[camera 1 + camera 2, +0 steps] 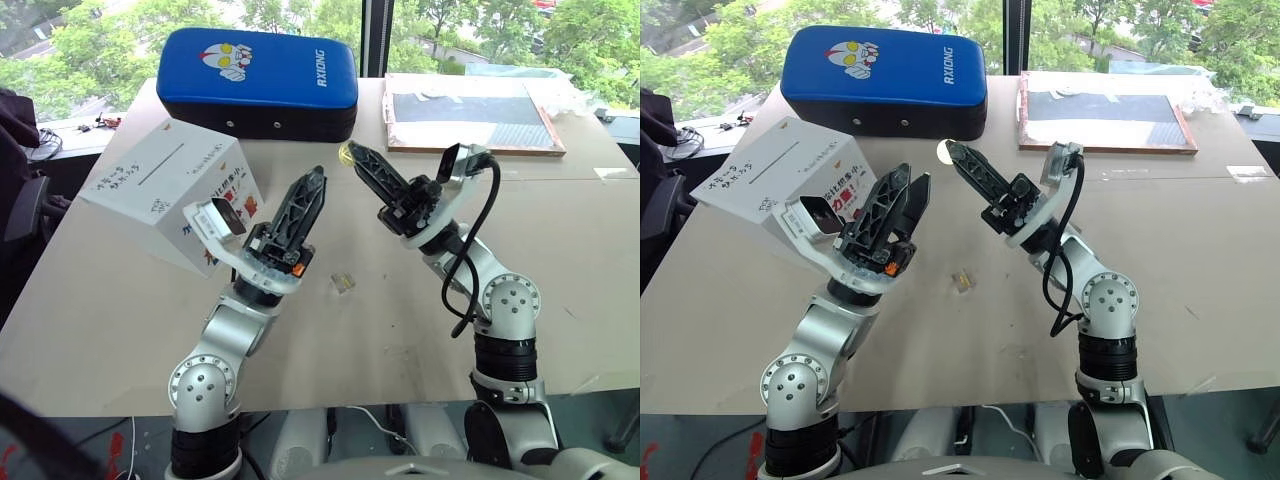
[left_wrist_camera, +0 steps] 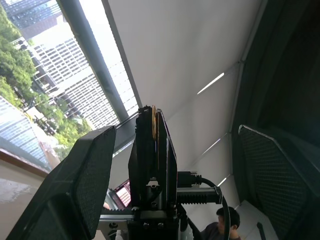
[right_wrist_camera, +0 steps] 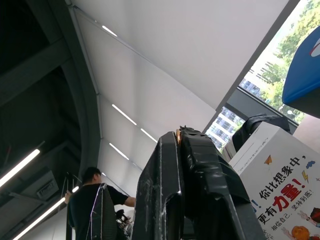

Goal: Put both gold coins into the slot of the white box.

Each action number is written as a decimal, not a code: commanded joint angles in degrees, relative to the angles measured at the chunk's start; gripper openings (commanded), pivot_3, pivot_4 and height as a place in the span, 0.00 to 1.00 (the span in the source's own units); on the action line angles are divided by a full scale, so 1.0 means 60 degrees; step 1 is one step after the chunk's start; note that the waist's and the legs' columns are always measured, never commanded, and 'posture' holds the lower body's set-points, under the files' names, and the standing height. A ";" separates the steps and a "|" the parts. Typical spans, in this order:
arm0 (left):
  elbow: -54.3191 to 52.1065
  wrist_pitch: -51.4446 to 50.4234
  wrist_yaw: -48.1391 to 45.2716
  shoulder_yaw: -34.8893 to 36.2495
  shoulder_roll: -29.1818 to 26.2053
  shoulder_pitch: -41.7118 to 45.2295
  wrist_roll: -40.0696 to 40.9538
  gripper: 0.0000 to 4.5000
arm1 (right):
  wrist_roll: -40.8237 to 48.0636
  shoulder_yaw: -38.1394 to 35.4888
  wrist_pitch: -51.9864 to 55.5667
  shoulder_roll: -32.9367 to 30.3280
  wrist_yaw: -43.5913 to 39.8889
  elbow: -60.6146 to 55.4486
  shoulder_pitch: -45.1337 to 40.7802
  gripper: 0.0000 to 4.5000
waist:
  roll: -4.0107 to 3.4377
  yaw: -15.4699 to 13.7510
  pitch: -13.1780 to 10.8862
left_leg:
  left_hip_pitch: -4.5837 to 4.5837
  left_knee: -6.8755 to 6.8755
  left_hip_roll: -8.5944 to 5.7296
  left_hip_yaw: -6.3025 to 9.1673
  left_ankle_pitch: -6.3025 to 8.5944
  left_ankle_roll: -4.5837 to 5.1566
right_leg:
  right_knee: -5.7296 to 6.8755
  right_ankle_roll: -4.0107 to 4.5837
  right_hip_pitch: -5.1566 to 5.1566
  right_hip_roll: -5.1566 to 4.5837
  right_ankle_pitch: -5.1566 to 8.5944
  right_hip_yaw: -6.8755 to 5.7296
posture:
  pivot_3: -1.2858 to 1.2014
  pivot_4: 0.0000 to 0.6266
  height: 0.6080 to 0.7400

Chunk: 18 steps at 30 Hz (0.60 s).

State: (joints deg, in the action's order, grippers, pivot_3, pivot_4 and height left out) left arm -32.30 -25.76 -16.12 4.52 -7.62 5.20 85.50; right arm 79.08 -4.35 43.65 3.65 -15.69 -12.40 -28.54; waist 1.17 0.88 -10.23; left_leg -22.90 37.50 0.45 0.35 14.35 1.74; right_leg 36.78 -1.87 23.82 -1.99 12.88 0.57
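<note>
My right gripper (image 1: 358, 156) is raised over the middle of the table, shut on a gold coin (image 1: 346, 152) that sticks out at its tip. In the left wrist view the coin (image 2: 154, 122) shows edge-on between the right gripper's fingers. My left gripper (image 1: 916, 180) stands open just left of it, holding nothing. The white box (image 1: 165, 195) lies tilted at the left, behind the left gripper, with its slot (image 1: 160, 172) on the upward white face. A small yellowish piece (image 1: 343, 283) lies on the table between the arms; I cannot tell whether it is a coin.
A blue padded case (image 1: 258, 80) lies at the back of the table, behind the box. A framed dark mat (image 1: 470, 112) sits at the back right. A person (image 3: 92, 200) shows far off in the wrist views.
</note>
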 commanded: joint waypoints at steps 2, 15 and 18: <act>-0.0355 0.0167 -0.0166 0.0012 0.0076 0.0165 -0.0179 0.61 | 0.0272 0.0112 0.0124 -0.0015 -0.0145 -0.0324 -0.0170 0.00 | 0.0000 -0.0001 0.0000 | 0.0000 0.0000 0.0000 -0.0001 0.0000 0.0000 | -0.0001 0.0000 0.0000 0.0000 0.0000 0.0000 | 0.52 0.24 1.00; -0.0127 0.0085 -0.0274 -0.0102 0.0114 0.0308 -0.0391 0.39 | -0.0145 0.0577 0.0302 -0.0407 -0.0697 -0.0544 -0.0199 0.00 | 0.0000 0.0003 0.0000 | 0.0000 0.0000 0.0000 -0.0001 0.0000 0.0000 | -0.0001 -0.0001 0.0000 0.0001 -0.0001 -0.0006 | 0.52 0.24 1.00; -0.0145 0.0071 -0.0283 -0.0114 0.0124 0.0276 -0.0374 0.39 | -0.0132 0.0621 0.0273 -0.0425 -0.0695 -0.0564 -0.0191 0.00 | 0.0000 0.0001 0.0000 | 0.0000 0.0000 0.0000 0.0001 0.0000 0.0000 | -0.0001 -0.0001 0.0000 0.0001 -0.0001 -0.0005 | 0.52 0.24 1.00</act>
State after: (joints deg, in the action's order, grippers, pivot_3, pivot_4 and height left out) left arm -32.00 -25.41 -17.03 3.99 -7.10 6.53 83.25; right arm 77.70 -0.90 45.12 0.93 -18.97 -12.70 -28.54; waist 1.17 0.89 -10.23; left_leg -22.90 37.49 0.45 0.35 14.35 1.74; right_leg 36.77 -1.87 23.82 -1.98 12.88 0.53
